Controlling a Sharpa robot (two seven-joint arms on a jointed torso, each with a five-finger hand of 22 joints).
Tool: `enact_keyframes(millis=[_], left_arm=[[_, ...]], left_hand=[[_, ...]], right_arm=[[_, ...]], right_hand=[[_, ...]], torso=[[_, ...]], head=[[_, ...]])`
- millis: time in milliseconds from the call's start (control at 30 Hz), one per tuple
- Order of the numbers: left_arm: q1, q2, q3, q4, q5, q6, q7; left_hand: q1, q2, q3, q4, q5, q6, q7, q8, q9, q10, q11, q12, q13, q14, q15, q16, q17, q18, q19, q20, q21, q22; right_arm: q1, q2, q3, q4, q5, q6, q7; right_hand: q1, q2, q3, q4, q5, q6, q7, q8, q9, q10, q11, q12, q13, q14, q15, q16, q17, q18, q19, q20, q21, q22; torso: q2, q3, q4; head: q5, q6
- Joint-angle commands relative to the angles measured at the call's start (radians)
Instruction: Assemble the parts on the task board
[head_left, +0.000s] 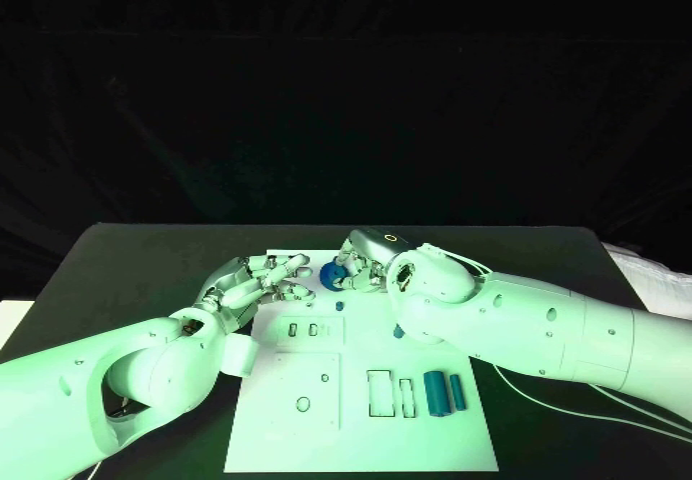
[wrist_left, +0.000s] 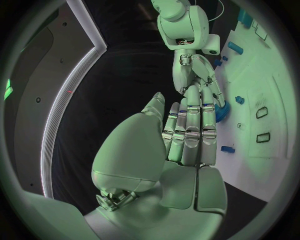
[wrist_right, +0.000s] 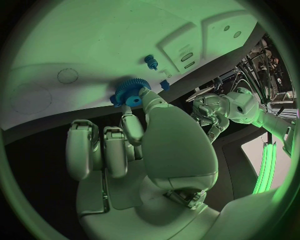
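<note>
Pinching a blue gear (wrist_right: 129, 91) over the task board (head_left: 361, 440), the right hand (head_left: 387, 262) seems poised to seat it, while the left hand (head_left: 260, 283) (fingers apart, holding nothing) waits beside the board's edge.

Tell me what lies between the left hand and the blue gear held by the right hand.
Bare white task board in the head view; left hand, blue gear, right hand.

You're looking at two smooth white arms, the left arm (head_left: 137, 375) and right arm (head_left: 562, 330) showing small dark screw holes; thin cables are trailing beneath the right, and both are ending in silver segmented hands.
</note>
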Motion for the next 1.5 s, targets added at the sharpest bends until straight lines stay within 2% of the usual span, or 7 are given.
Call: enact_keyframes(millis=[33,200,367,733,1200,1500], left_arm=[[0.001,0.002,0.001,0.003,-0.004,0.021,0.006],[0.001,0.001,0.001,0.003,-0.004,0.02,0.005],[0.001,0.0,0.001,0.004,-0.004,0.021,0.004],[0.001,-0.002,0.001,0.005,-0.004,0.023,0.0],[0.002,-0.004,0.001,0.007,-0.004,0.022,-0.002],[0.002,-0.001,0.001,0.004,-0.004,0.022,-0.002]], left_hand=[[0.003,0.002,0.002,-0.006,-0.005,-0.003,0.006,-0.004,-0.001,-0.004,0.004,-0.003,0.0,-0.006,0.002,-0.005,0.001,0.01,-0.006,0.001,-0.005,-0.001],[0.003,0.002,0.002,-0.006,-0.005,-0.003,0.006,-0.004,-0.001,-0.004,0.004,-0.003,0.0,-0.006,0.002,-0.005,0.001,0.01,-0.006,0.001,-0.005,-0.001],[0.003,0.002,0.002,-0.006,-0.005,-0.003,0.006,-0.004,-0.001,-0.004,0.004,-0.003,0.0,-0.006,0.002,-0.005,0.001,0.01,-0.006,0.001,-0.005,-0.001],[0.003,0.002,0.001,-0.007,-0.005,-0.004,0.007,-0.005,-0.001,-0.004,0.004,-0.004,0.0,-0.007,0.002,-0.005,0.003,0.01,-0.006,0.002,-0.005,-0.001],[0.002,0.001,0.001,-0.007,-0.005,-0.004,0.007,-0.005,-0.001,-0.004,0.004,-0.005,0.0,-0.007,0.002,-0.006,0.003,0.01,-0.006,0.002,-0.005,-0.001],[0.002,0.001,0.0,-0.007,-0.005,-0.004,0.007,-0.005,-0.001,-0.004,0.004,-0.005,0.0,-0.007,0.002,-0.006,0.003,0.01,-0.006,0.002,-0.005,-0.001]], right_arm=[[-0.001,0.004,-0.002,-0.001,-0.014,0.026,0.005],[-0.001,0.007,-0.003,-0.002,-0.014,0.018,0.009],[-0.001,0.01,-0.003,-0.005,-0.012,0.015,0.008],[-0.001,0.011,-0.003,-0.004,-0.005,0.028,0.011],[0.0,0.016,-0.003,-0.013,-0.003,0.03,0.013],[0.0,0.023,-0.003,-0.023,0.002,0.021,0.015]], right_hand=[[-0.015,-0.008,-0.002,0.003,-0.014,-0.016,0.005,-0.009,0.004,-0.011,0.004,-0.008,0.001,0.084,0.01,0.006,0.158,-0.008,0.004,0.005,0.007,0.002],[-0.034,-0.022,-0.014,0.006,-0.032,-0.052,0.015,-0.026,-0.006,-0.02,0.013,-0.025,-0.009,0.084,0.018,0.007,0.162,-0.008,0.003,0.013,0.007,0.003],[-0.044,-0.029,-0.028,0.011,-0.06,-0.098,0.025,-0.027,-0.015,-0.038,0.023,-0.059,-0.031,0.085,0.027,0.009,0.166,-0.008,0.003,0.022,0.008,0.004],[-0.048,-0.032,-0.036,0.017,-0.065,-0.117,0.03,-0.027,-0.016,-0.05,0.027,-0.082,-0.046,0.085,0.031,0.01,0.168,-0.008,0.001,0.026,0.007,0.003],[-0.042,-0.025,-0.033,0.018,-0.064,-0.115,0.029,-0.024,-0.014,-0.05,0.027,-0.08,-0.044,0.085,0.032,0.01,0.169,-0.008,0.002,0.027,0.009,0.007],[-0.039,-0.001,-0.026,0.021,-0.052,-0.092,0.025,-0.016,-0.009,-0.037,0.024,-0.056,-0.023,0.085,0.03,0.01,0.17,-0.009,0.003,0.027,0.011,0.01]], torso=[[0.0,0.0006,-0.0005],[0.0,0.0003,-0.0006],[0.0,0.0001,0.0],[0.0,0.0011,0.0],[0.001,0.0004,0.0],[0.0,-0.0001,0.0002]], head=[[0.002,-0.001],[0.001,-0.002],[0.001,-0.001],[0.001,-0.001],[0.0,-0.004],[0.0,-0.006]])
